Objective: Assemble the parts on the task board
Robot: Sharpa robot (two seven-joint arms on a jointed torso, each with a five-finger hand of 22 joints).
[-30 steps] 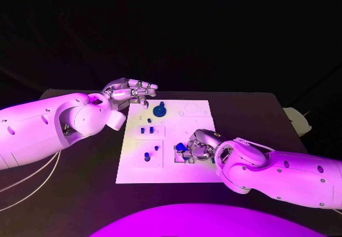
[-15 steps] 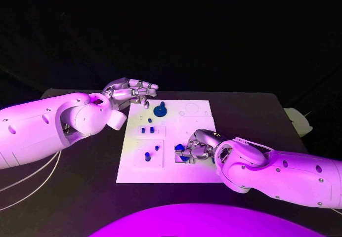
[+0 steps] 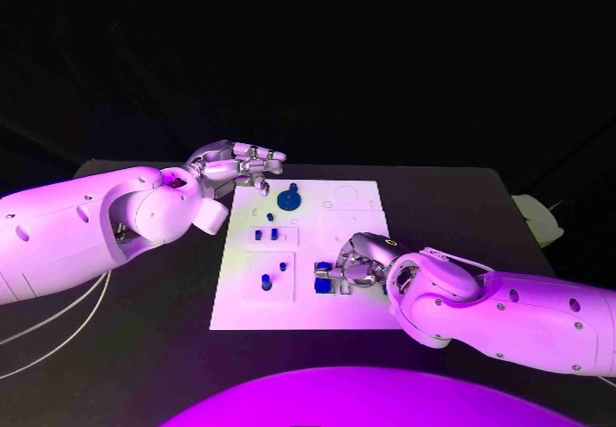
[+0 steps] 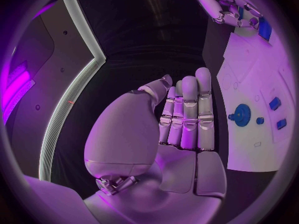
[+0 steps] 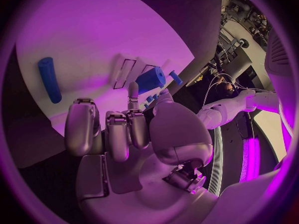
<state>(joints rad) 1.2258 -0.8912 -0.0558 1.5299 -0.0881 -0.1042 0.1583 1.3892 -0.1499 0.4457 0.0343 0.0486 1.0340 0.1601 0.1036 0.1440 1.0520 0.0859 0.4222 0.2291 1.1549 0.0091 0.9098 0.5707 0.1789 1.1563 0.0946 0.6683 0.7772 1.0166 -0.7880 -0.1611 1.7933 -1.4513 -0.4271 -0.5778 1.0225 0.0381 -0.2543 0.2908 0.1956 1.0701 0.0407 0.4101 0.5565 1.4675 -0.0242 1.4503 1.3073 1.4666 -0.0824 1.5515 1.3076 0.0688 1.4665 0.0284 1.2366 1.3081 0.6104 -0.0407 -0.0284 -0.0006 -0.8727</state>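
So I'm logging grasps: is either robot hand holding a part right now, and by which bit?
The left robot hand holds nothing. The right robot hand has its fingers at a blue block on the board, but whether it grips it cannot be told.

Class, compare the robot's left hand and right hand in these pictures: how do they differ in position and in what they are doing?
The left hand hovers off the task board, past its far left corner; the right hand sits over the board's near right part. The left hand holds nothing, fingers side by side; the right hand's fingers are at a blue block, though a grip isn't clear. Both are silver hands on white arms.
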